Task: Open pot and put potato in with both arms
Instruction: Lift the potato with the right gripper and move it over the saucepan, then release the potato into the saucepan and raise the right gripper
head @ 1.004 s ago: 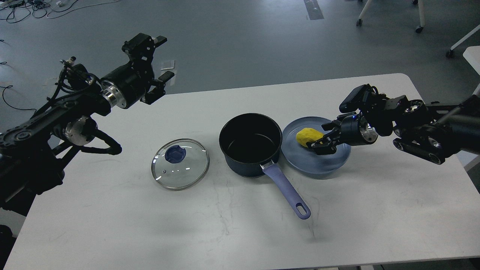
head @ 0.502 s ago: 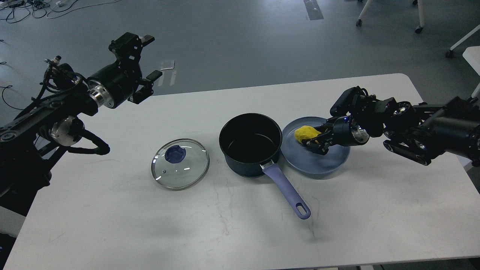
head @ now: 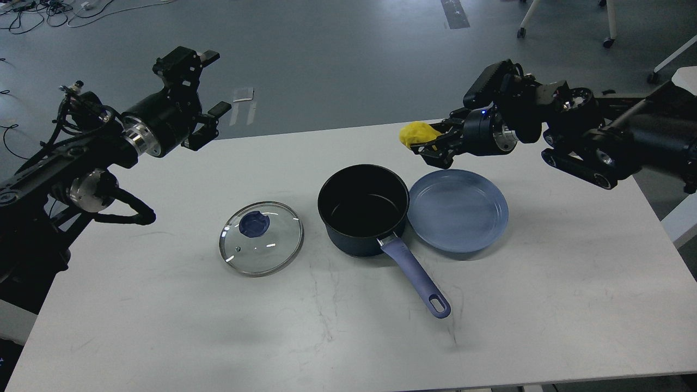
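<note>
Yellow potato [head: 416, 133] in right jaws

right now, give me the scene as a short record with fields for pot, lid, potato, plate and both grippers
pot: open, on table, handle toward the camera
lid: flat on table, left of pot
potato: lifted, held by right gripper
plate: bare, right of pot
right gripper: shut on potato, raised above table
left gripper: open, holding nothing, raised
</note>
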### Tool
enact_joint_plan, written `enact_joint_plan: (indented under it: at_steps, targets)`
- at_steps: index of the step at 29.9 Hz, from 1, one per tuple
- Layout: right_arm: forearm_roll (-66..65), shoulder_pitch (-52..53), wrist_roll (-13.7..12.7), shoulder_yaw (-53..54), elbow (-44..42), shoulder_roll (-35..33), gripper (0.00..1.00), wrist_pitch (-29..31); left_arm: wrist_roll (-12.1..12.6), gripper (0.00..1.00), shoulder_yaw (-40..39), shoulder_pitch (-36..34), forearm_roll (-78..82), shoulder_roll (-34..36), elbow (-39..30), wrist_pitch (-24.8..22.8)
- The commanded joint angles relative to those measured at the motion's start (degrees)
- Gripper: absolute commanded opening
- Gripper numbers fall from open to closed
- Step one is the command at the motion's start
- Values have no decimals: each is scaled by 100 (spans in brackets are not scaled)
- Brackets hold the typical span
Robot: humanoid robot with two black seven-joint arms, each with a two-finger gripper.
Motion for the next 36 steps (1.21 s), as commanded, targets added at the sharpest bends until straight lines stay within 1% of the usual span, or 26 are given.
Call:
enact_joint_plan:
  at_steps: [1,4,8,9,10,11,12,17,25,26,27,28,29,31,32,33,34,35,36]
  targets:
    - [180,139,1,11,245,432,0,-2,0,98,0,-3,0,3,1,1]
    - [198,68,1,-58,175,810,0,7,0,98,0,-3,0,3,1,1]
    - [199,-125,1,-234,122,1066,0,33,0,98,0,-3,0,3,1,1]
    - [207,-169,1,-304,96,1110,9,33,0,98,0,-12,0,3,1,1]
    - [207,-187,1,-331,61,1111,22,24,0,98,0,-12,0,3,1,1]
    - [207,-195,1,-349,26,1111,41,24,0,98,-9,-12,0,12,1,1]
    - [216,-213,1,-340,-18,1111,99,59,0,98,-9,-12,0,12,1,1]
    - [286,-213,1,-279,-27,1076,100,165,0,98,-9,-12,0,82,1,1]
    - [2024,15,1,-95,43,970,100,174,9,98,-88,-12,-18,82,1,1]
    - [2575,42,1,115,60,900,100,226,9,98,-88,-12,-18,82,1,1]
    - [3329,59,1,439,69,821,100,453,9,98,-88,-12,-26,73,1,1]
    - [3754,59,1,633,69,777,100,629,9,98,-97,-12,-44,73,1,1]
    - [4654,51,1,1105,61,681,100,1040,0,98,-97,-3,-96,56,1,1]
    - [5590,-19,1,1547,52,566,100,1411,-8,98,-132,-3,-114,38,1,1]
    - [6369,-89,-196,1932,8,470,100,1639,-61,98,-280,-3,-123,3,1,1]
    - [7091,-255,-468,2276,-27,426,100,1676,-192,98,-490,49,-132,-32,1,-16]
    - [7402,-361,-592,2427,-36,416,100,1659,-263,98,-579,102,-132,-50,10,-16]
    - [7884,-528,-802,2716,-62,408,100,1607,-307,98,-737,242,-132,-120,10,-25]
    - [8080,-608,-900,2875,-71,408,100,1580,-307,98,-791,304,-132,-164,10,-25]
